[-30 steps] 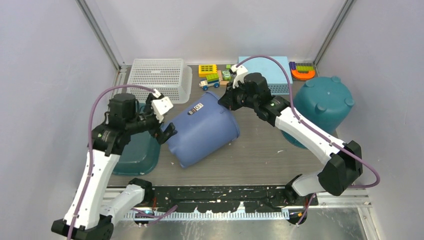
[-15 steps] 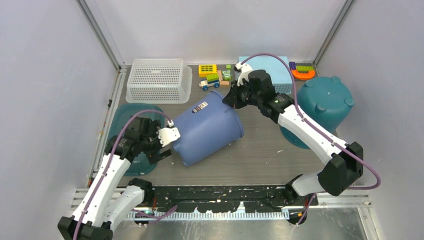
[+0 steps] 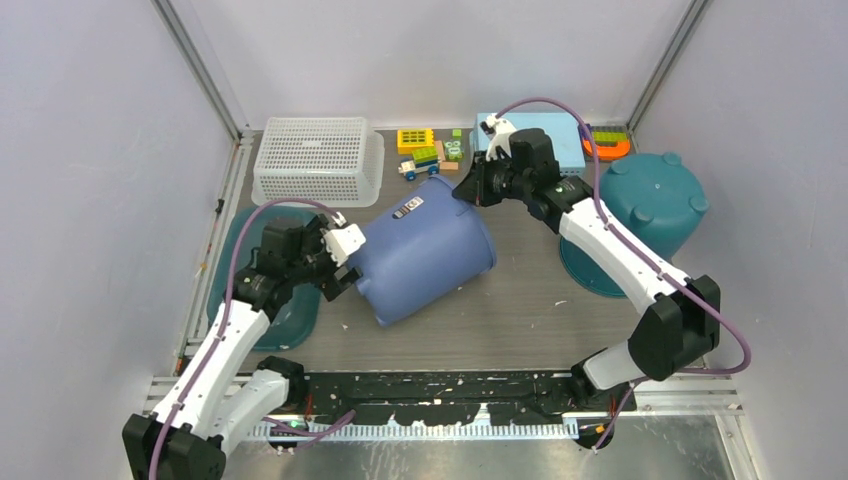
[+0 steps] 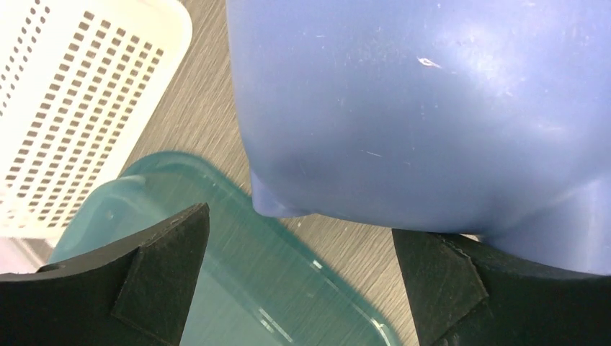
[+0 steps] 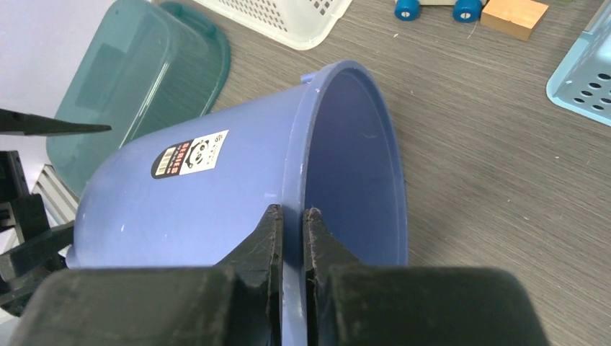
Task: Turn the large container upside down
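While the blue bucket point(image 3: 425, 255) lies on its side near the middle of the grey table point(image 3: 540, 310), its mouth turned toward the right arm and its base toward the left, the right gripper point(image 5: 292, 223) is clamped on the rim, 1 finger outside the wall and 1 inside. The left gripper point(image 4: 299, 232) hangs at the bucket's base end with its 2 fingers spread wide, grasping nothing; whether either pad touches the plastic cannot be told. A teal tub point(image 3: 222, 268) sits beneath the left arm, a white perforated basket point(image 3: 315, 155) stands behind it, and an upturned teal bucket point(image 3: 650, 205) rests at the right edge.
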`<state>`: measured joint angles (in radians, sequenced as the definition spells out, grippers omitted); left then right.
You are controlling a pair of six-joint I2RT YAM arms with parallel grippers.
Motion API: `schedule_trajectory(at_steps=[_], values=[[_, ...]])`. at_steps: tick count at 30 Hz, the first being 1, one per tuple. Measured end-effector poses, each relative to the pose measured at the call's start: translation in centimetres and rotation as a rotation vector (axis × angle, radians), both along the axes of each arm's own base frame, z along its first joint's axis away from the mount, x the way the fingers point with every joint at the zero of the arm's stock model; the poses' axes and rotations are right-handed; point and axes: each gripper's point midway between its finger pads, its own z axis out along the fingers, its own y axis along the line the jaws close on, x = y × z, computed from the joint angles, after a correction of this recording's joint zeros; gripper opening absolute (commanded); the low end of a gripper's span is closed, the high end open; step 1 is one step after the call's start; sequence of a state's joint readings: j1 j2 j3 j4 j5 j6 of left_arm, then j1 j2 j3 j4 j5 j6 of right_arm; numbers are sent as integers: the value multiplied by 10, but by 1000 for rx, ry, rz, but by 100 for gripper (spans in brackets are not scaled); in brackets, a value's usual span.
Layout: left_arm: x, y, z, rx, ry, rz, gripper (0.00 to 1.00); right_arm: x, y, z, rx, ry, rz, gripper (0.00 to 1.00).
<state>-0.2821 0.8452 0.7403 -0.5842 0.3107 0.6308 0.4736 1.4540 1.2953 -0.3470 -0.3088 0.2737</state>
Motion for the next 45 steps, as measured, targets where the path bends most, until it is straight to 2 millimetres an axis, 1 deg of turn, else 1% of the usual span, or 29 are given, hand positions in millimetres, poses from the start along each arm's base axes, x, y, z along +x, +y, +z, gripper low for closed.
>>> schedule_trajectory(at_steps=[4, 9, 11, 16, 20, 24, 29, 31, 34, 39, 43, 45], values=[[0, -15, -3, -61, 23, -41, 100, 10, -4, 0, 30, 21, -7, 1], [-12, -33, -9, -87, 50, -165, 100, 17, -4, 0, 61, 46, 1, 1], [-14, -34, -12, -80, 47, -188, 100, 20, -4, 0, 74, 59, 0, 1], [-17, -39, -14, -85, 46, -228, 100, 29, -6, -2, 105, 101, -3, 1], [-18, -42, -12, -107, 51, -224, 100, 32, -6, -2, 118, 118, -1, 1], [-11, -46, -7, -152, 51, -183, 100, 35, -7, -3, 124, 130, -7, 1], [-5, -54, -1, -217, 73, -133, 100, 46, -18, -5, 138, 145, -32, 1], [-2, -57, 7, -249, 82, -111, 100, 52, -24, -6, 150, 157, -48, 1], [5, -62, 25, -293, 76, -88, 100, 61, -34, -5, 166, 168, -69, 1], [21, -72, 69, -374, 38, -69, 100, 71, -57, -8, 206, 204, -103, 1], [28, -87, 106, -443, -4, -93, 100, 71, -70, -13, 228, 242, -116, 1], [30, -91, 117, -463, -16, -101, 100, 70, -74, -15, 234, 251, -113, 1]])
